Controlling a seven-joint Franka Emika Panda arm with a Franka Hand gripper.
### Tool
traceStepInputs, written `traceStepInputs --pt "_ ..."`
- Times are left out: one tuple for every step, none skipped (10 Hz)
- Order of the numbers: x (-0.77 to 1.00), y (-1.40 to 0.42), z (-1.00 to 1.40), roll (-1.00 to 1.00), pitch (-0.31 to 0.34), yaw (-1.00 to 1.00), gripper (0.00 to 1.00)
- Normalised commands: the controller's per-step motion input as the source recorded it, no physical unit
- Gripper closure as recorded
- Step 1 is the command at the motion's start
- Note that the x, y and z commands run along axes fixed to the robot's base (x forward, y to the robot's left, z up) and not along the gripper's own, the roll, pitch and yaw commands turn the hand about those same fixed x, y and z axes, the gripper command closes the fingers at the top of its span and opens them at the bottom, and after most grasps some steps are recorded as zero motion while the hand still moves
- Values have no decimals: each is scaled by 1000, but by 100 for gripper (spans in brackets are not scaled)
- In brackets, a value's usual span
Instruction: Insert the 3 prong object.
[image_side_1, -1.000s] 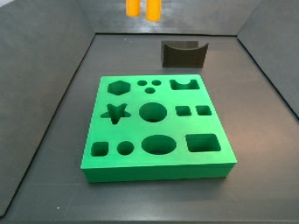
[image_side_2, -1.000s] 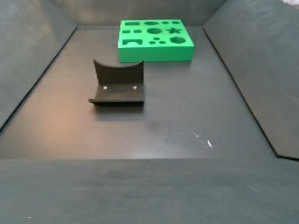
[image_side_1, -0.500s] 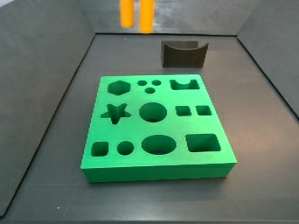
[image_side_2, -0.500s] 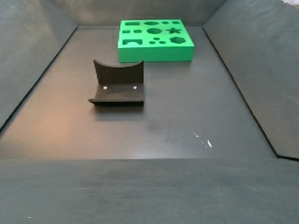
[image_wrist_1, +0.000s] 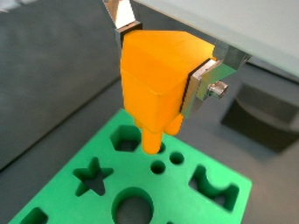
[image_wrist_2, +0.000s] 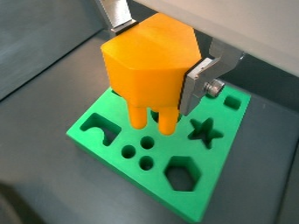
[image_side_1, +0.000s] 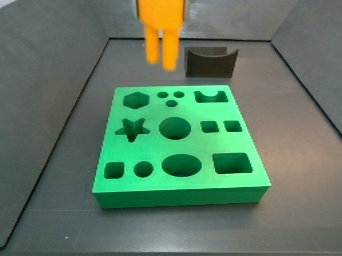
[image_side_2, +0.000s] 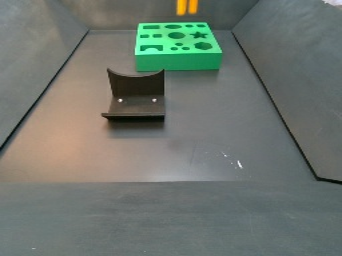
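Note:
The 3 prong object (image_side_1: 160, 28) is bright orange, with a solid block top and thin prongs pointing down. My gripper (image_wrist_2: 158, 57) is shut on its block top, a silver finger (image_wrist_2: 201, 80) on each side; both wrist views show this (image_wrist_1: 163, 54). It hangs in the air over the far end of the green board (image_side_1: 181, 150), prongs clear of it. The small round holes (image_wrist_2: 142, 151) lie just under the prongs in a wrist view. In a side view only the prong tips (image_side_2: 187, 6) show above the board (image_side_2: 178, 50).
The dark fixture (image_side_1: 211, 62) stands on the floor behind the board and shows nearer the camera in a side view (image_side_2: 134, 95). The board has star, hexagon, round and square holes. Grey walls enclose the dark floor (image_side_2: 187, 140).
The orange piece has come down in the gripper; more of it and its prongs now show above the board's far end.

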Motion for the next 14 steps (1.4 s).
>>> traceStepInputs --pt "277 6 -503 46 -23 -889 100" --pt "103 69 -469 0 -59 -920 100" --pt "0 151 -411 0 -99 -889 100" --pt "0 283 -371 0 -77 -743 100" --pt "0 466 -334 -31 -39 -514 100" --pt "0 303 -106 0 3 -94 100" --pt "-94 111 -126 24 0 0 100" --pt "-109 0 -260 10 -39 -77 100" --pt "0 -157 -343 11 -74 -43 100" --pt "40 -140 -486 36 -80 0 100" --pt "31 -91 -483 29 -79 46 100" --pt "83 -6 -394 13 -36 89 100" --pt "94 0 -271 23 0 94 100" --pt "189 51 -249 30 0 109 100"
